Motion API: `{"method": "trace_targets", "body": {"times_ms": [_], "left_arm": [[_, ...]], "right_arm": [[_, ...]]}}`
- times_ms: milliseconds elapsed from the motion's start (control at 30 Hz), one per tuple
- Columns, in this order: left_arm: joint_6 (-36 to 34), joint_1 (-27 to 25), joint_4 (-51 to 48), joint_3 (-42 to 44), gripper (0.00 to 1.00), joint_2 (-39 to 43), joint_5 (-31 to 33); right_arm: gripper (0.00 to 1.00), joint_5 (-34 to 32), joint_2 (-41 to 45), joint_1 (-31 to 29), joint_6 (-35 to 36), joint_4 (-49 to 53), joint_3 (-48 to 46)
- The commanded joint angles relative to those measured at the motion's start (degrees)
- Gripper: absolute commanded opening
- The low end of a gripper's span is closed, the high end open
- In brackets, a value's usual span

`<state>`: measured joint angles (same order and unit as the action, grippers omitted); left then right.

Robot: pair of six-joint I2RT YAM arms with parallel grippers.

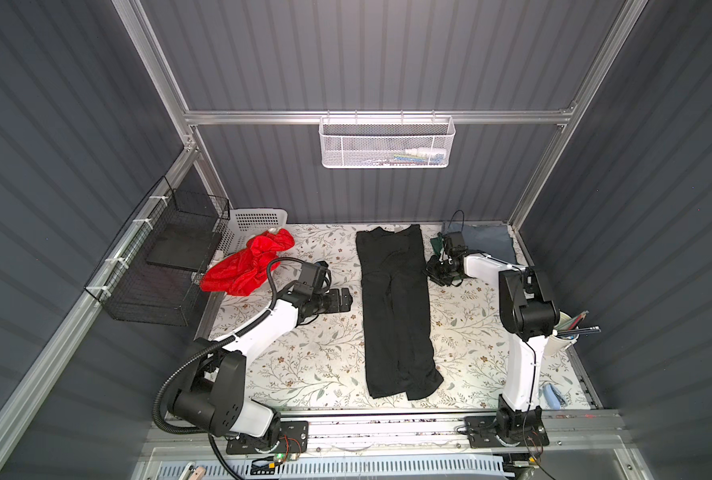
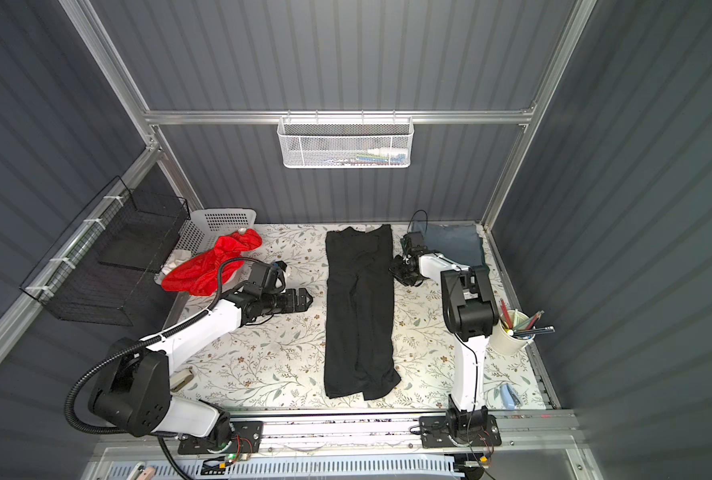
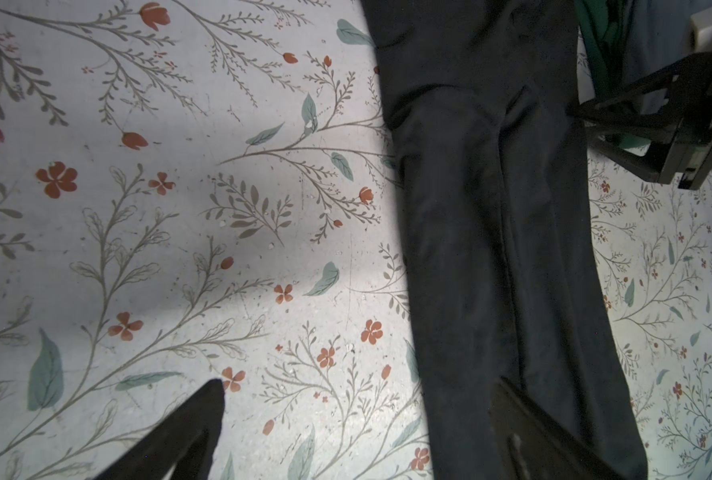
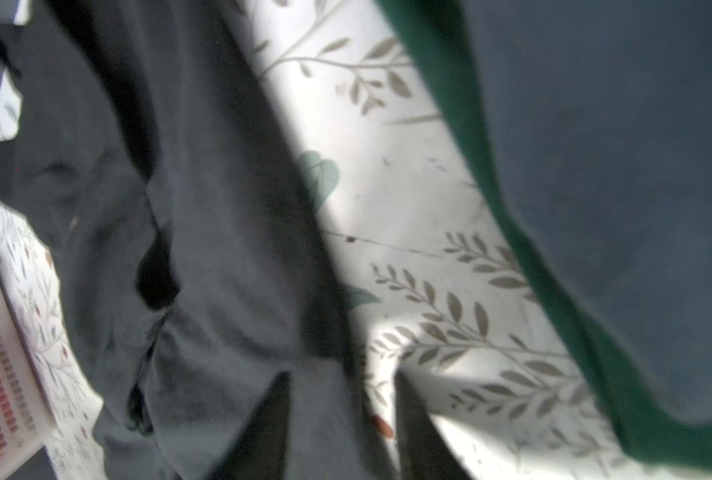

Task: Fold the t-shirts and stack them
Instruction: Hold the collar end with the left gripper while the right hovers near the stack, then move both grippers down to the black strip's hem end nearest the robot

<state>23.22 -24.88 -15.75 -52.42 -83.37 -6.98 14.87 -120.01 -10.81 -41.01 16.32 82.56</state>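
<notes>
Right tool (image 4: 341,428) stands part-open, gripping nothing, at the far right edge of the black t-shirt (image 1: 393,311) — a long folded strip down the desk (image 1: 312,357). Left tool (image 1: 346,300) hangs wide open, empty, beside it.

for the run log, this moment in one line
black shirt: long folded strip | red shirt: crumpled | left gripper: open, empty | right gripper: open, at black shirt's edge

- A white plastic basket (image 1: 258,220) sits at the far left corner of the floral tabletop (image 1: 312,345).
- A cup of pencils (image 2: 510,343) stands at the right edge.
- A blue stapler (image 2: 511,395) lies near the front right corner.
- A white mesh basket (image 1: 387,145) hangs above the far edge.
- A black wire basket (image 1: 158,270) hangs beside the left edge.
</notes>
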Motion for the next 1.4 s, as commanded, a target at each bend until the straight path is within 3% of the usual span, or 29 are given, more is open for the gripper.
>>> {"method": "trace_targets", "body": {"times_ms": [0, 167, 533, 667, 933, 1100, 1367], "left_arm": [[0.7, -0.1, -0.9, -0.7, 1.00, 2.6, -1.0], [1.2, -0.2, -0.2, 2.0, 1.00, 6.5, -1.5], [5.4, -0.3, 1.7, 9.2, 1.00, 13.9, -5.8], [6.6, -1.4, 0.5, 10.6, 1.00, 16.0, -7.6], [9.3, -6.4, -4.8, 12.6, 1.00, 21.7, -5.0], [14.4, -10.4, -5.6, 16.4, 0.96, 24.9, -4.6], [19.0, -17.6, -9.1, 21.4, 0.90, 27.8, -2.2]], "right_arm": [[0.84, 0.8, 4.1, 0.0, 1.5, 0.7, -1.0], [0.99, 0.0, 12.1, -1.0, 4.2, 3.5, -2.8], [0.99, -3.9, 38.6, -2.4, 0.5, 2.1, -26.4], [0.99, -5.7, 46.0, -2.3, 0.3, 7.8, -31.2], [0.99, -2.3, 64.1, -2.4, -3.9, 13.8, -45.3], [0.98, 3.5, 72.6, -2.5, -6.6, 19.0, -51.1], [0.87, 1.7, 81.3, -7.4, -7.7, 29.5, -55.2]]}}
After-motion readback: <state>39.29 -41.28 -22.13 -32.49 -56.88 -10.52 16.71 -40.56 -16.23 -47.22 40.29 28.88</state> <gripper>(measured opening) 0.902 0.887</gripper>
